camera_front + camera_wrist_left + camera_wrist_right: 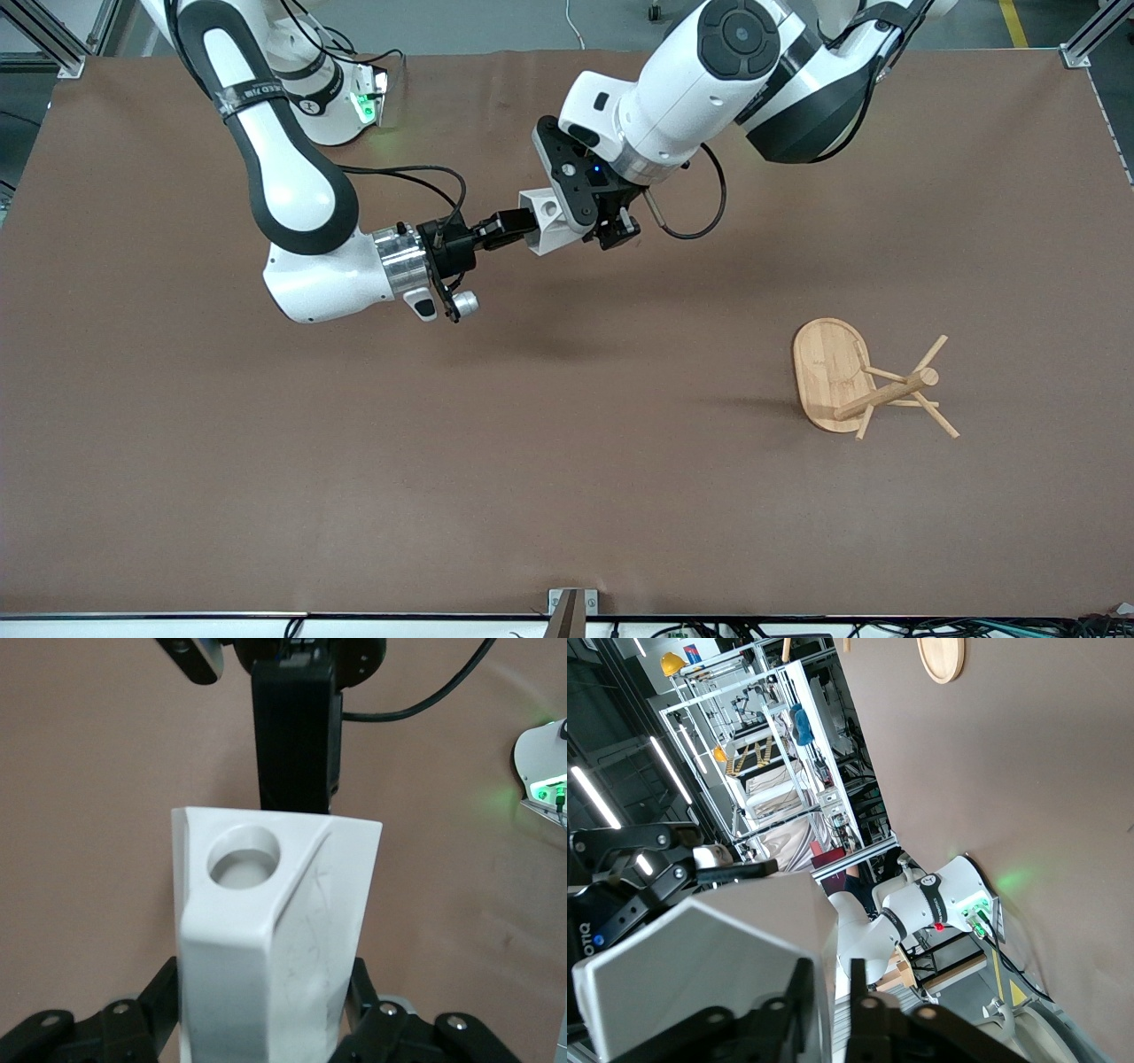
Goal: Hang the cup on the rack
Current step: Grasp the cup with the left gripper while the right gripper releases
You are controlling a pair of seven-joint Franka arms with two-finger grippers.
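Fallen rack [864,381], white faceted cup [549,221]

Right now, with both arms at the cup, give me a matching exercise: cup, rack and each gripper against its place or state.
1. cup
2. rack
3. left gripper
4. right gripper

A. on the table, toward the left arm's end
B. letting go of the cup, its arm from the green-lit base
C. in the air, held by one gripper
D. shut on the cup, fingers on its sides

Pairs: 1-C, 2-A, 3-D, 4-B
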